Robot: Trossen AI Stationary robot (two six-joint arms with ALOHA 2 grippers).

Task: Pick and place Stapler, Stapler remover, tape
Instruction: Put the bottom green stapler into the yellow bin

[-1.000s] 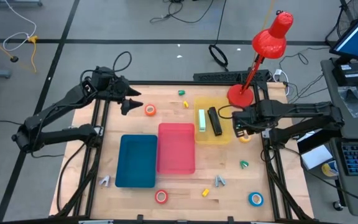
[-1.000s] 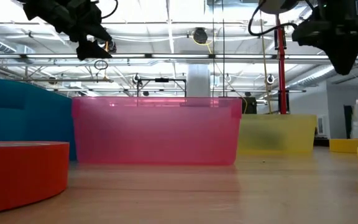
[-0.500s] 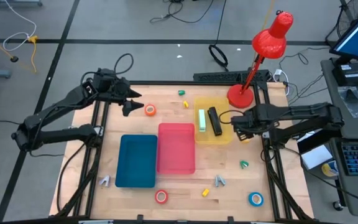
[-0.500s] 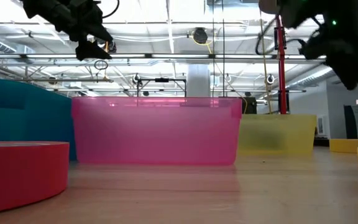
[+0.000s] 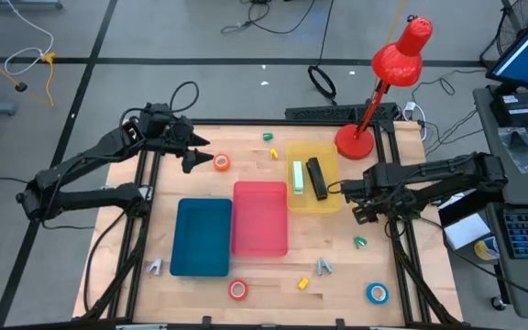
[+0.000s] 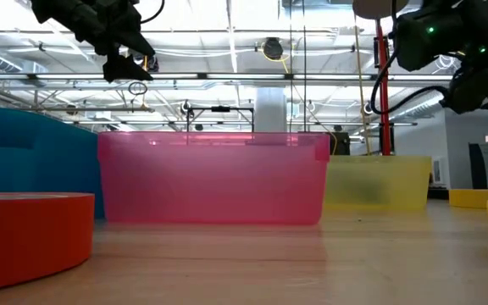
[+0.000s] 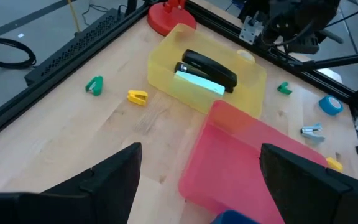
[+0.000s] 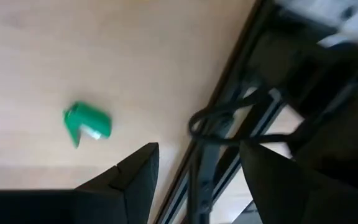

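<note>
Tape rolls are lying at separate spots on the tabletop (image 5: 337,275). The orange tape roll (image 5: 221,162) is resting near the far left corner, just beside the left gripper (image 5: 193,152), which is hovering over the tabletop with its fingers spread apart and holding nothing. The red-orange tape roll (image 5: 237,290) is sitting at the near edge, in front of the pink bin (image 5: 260,218); in the low view it is filling the left foreground (image 6: 24,233). The blue tape roll (image 5: 377,293) is lying near the near right corner, well apart from both grippers.

The right gripper (image 5: 363,212) is hanging just beyond the right side of the yellow bin (image 5: 326,203), near the tabletop's right edge. Its fingers are standing apart with nothing between them. In the right wrist view, a green staple remover (image 8: 86,123) is lying on the wood ahead of those fingers, not touching them; the high view is placing it (image 5: 360,242) toward the near side of the right gripper.

A black stapler (image 5: 316,178) and a pale green stapler (image 5: 297,177) are lying side by side inside the yellow bin. The blue bin (image 5: 201,236) is standing against the left side of the pink bin. A red desk lamp (image 5: 388,73) is standing at the far right corner.
</note>
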